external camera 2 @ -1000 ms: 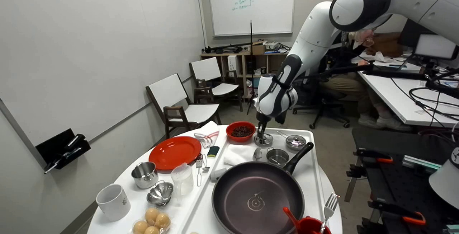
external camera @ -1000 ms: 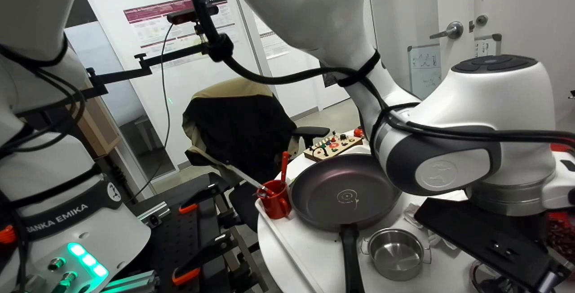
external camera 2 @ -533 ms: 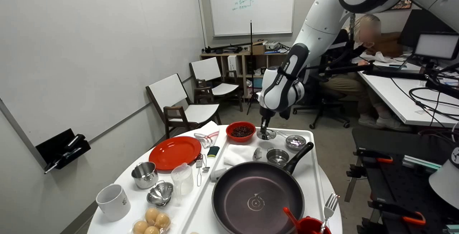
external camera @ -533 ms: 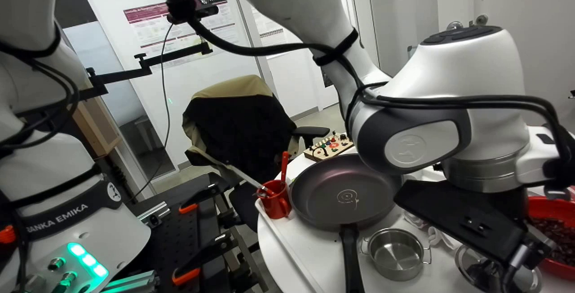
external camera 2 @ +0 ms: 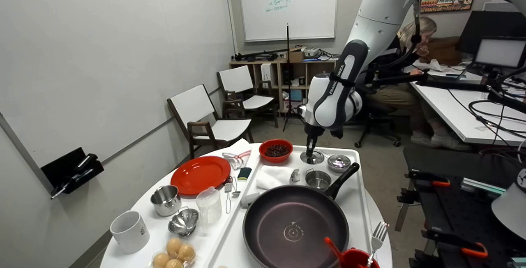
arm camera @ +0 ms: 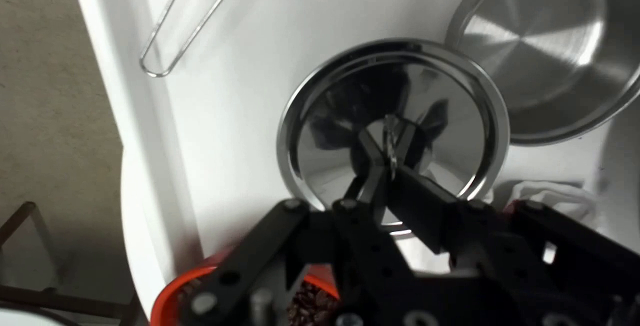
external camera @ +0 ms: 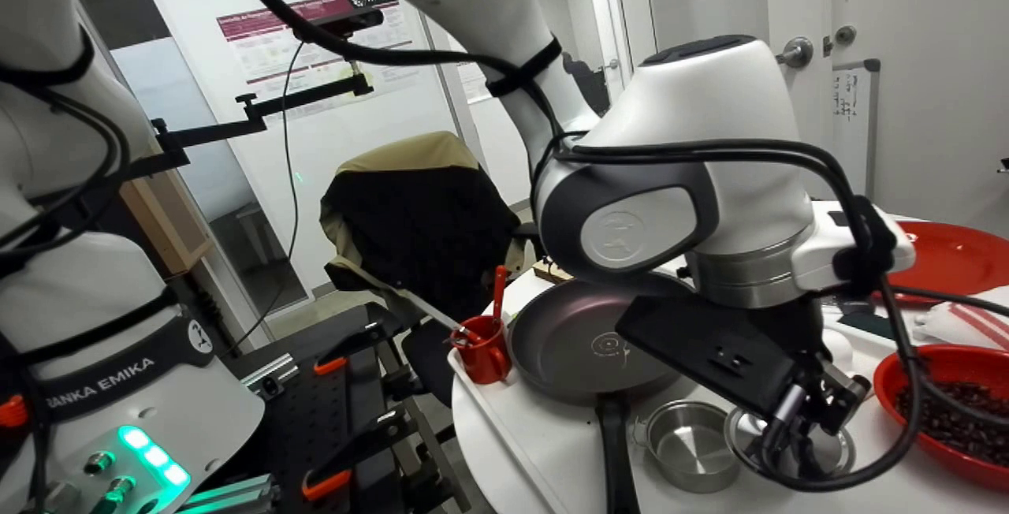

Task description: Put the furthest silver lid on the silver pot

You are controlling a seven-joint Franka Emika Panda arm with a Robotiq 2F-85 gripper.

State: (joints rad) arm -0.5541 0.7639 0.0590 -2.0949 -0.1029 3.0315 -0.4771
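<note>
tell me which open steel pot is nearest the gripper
The silver pot on the white tray, beside the frying pan's handle; the gripper holds a silver lid close by. The other open steel pot stands off the tray, near the red plate.

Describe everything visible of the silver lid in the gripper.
The silver lid is round and mirror-bright, apparently metal, with a stepped rim and a thin upright handle at its centre. The gripper is shut on that handle, hiding part of the surface. The lid looks roughly level and seems to hang above the white tray, beside the silver pot, not on it. In the wrist view its edge overlaps the pot's rim; whether they touch is unclear.
</note>
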